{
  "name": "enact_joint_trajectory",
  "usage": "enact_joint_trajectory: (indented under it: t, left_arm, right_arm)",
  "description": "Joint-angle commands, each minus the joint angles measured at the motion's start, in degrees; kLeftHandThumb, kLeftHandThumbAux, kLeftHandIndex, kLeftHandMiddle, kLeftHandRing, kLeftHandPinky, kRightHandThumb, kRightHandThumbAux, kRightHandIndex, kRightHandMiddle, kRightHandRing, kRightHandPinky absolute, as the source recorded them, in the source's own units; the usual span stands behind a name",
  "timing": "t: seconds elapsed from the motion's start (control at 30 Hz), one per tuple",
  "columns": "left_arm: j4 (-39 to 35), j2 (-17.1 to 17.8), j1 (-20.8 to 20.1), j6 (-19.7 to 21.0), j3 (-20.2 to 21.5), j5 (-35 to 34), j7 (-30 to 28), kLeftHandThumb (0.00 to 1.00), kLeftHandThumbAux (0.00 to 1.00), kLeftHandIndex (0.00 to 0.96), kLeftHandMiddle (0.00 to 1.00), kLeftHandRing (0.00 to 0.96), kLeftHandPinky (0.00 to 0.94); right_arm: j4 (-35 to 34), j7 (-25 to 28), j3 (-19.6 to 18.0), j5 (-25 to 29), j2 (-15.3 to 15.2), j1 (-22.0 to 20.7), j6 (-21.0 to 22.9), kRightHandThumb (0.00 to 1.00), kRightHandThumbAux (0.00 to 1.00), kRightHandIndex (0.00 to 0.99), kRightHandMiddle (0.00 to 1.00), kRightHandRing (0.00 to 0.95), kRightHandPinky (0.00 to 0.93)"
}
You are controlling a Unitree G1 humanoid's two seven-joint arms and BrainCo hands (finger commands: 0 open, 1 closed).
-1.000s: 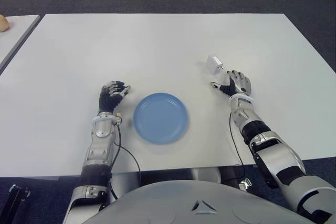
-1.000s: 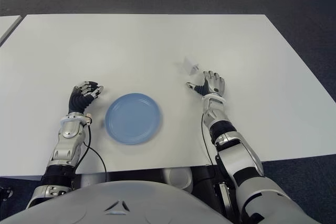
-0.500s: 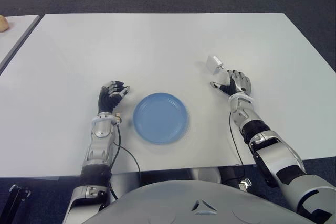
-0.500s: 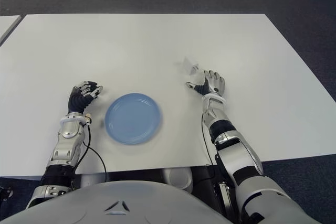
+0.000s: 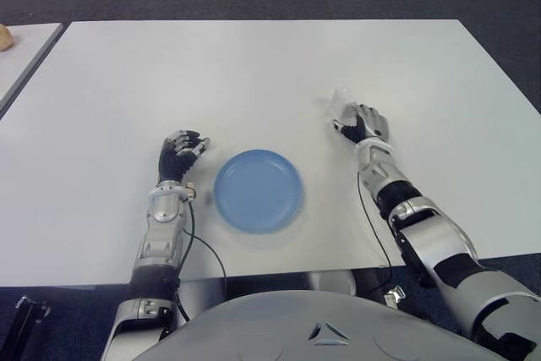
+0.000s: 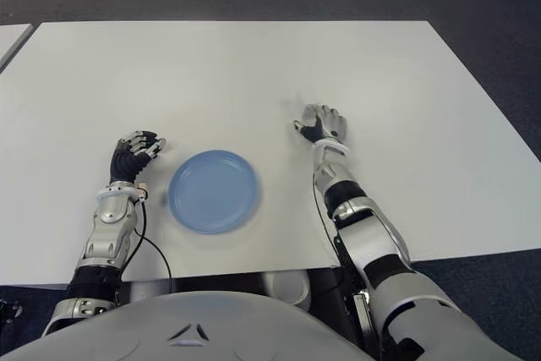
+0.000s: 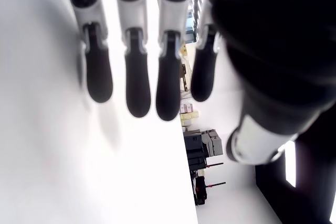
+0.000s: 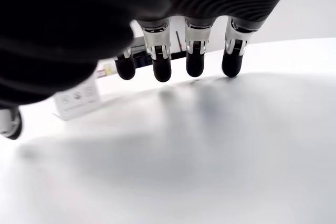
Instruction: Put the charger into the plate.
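**Right hand over the charger, plate bare**

We count one charger, one plate and two hands on the white counter (image 5: 254, 65). The right hand (image 5: 362, 124) shows over the small white charger (image 8: 77, 98), which in the left eye view shows pale and blurred just beyond the thumb and fingers. In the right wrist view we see the charger lying on the counter just under the fingers (image 8: 195, 61), which hang spread and uncurled above the surface and close on nothing; whether a fingertip touches the charger we cannot tell. There are small dark marks on the charger's face, but we cannot read them.

The round blue plate (image 5: 258, 189) lies well apart from those fingers, toward the robot's left and nearer its body, with nothing on it and bare counter between plate and charger. The left hand (image 5: 179, 155) shows just beside the plate on its left side; in its wrist view its fingers (image 7: 138, 77) are loosely extended and hold nothing.

At the far left edge a second pale counter (image 5: 21, 57) begins.
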Motion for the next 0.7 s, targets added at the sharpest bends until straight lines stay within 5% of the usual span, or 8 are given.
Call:
enact_joint_trajectory:
  t: [0.03, 0.7]
  left_arm:
    - [1.0, -0.2, 0.1, -0.3, 0.2, -0.2, 0.0, 0.702, 0.723, 0.423, 0.488, 0.485, 0.470]
    - [-0.2, -0.3, 1.1, 0.2, 0.1, 0.4, 0.4, 0.702, 0.724, 0.423, 0.491, 0.491, 0.480]
  right_arm:
    - [5.3, -0.1, 0.0, 1.4, 1.0, -2.9, -2.8, 0.687, 0.245, 0.000, 0.000, 0.000, 0.000]
    - [14.2, -0.7, 0.2, 3.1, 3.1, -7.9, -7.2, 0.623, 0.240, 0.000, 0.000, 0.000, 0.000]
